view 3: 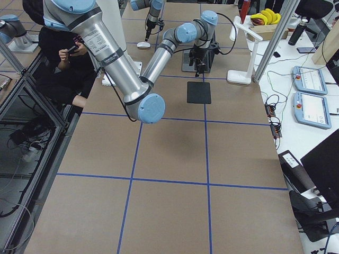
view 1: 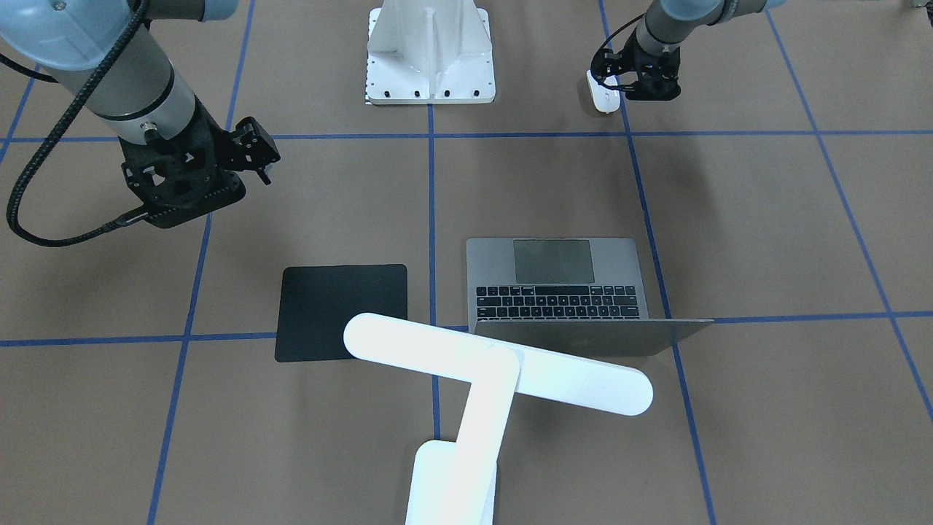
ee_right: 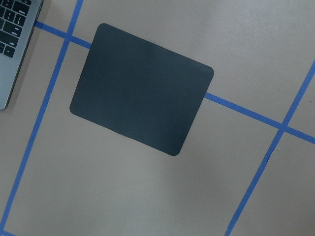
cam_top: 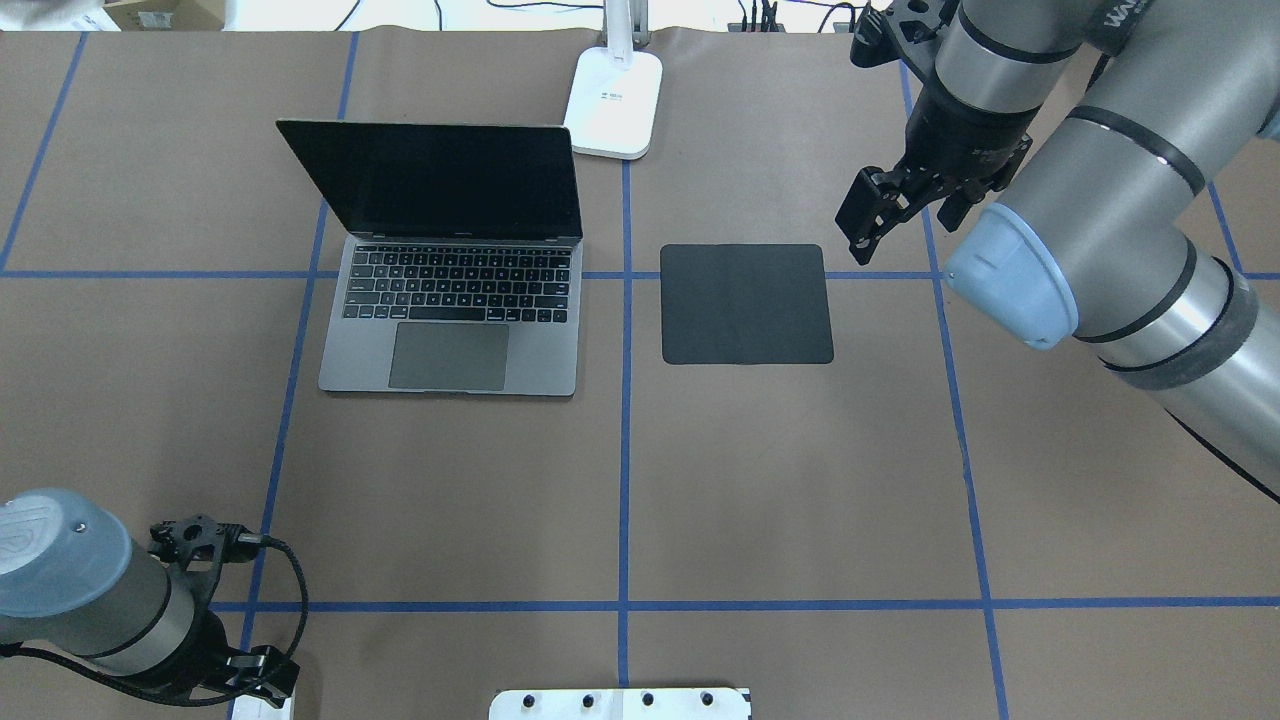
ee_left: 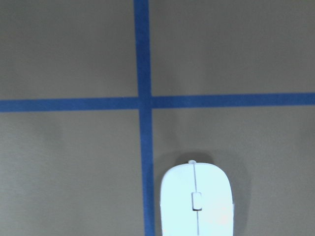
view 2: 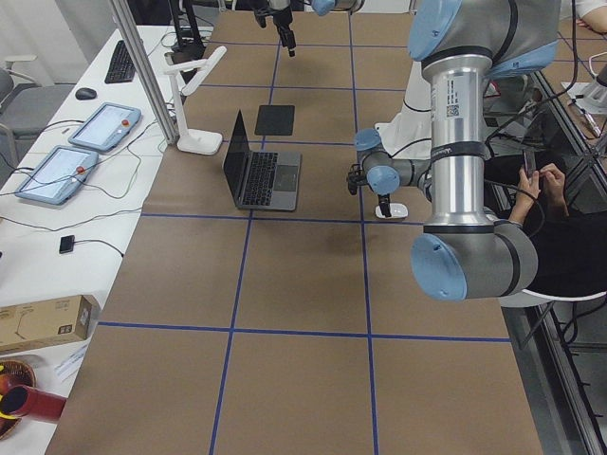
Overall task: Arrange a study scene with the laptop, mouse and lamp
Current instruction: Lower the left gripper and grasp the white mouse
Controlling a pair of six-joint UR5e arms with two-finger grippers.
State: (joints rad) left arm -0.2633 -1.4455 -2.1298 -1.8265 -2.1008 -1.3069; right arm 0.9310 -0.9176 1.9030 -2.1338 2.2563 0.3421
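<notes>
Near the robot's base, left gripper (view 1: 641, 84) sits beside the mouse (view 1: 603, 95), jaws wide open; right gripper (cam_top: 900, 225) spread empty past the mat (cam_top: 746, 303); an off-centre pinch could squirt that glossy shell away.

the laptop (cam_top: 450, 270) is showing matt grey metal. the mouse (ee_left: 197, 204) is gleaming, smooth white plastic. the lamp (view 1: 503, 372) is looking smooth white. the mat (cam_top: 746, 304) is looking matt black; the table (cam_top: 800, 480) is wearing dull brown paper.
</notes>
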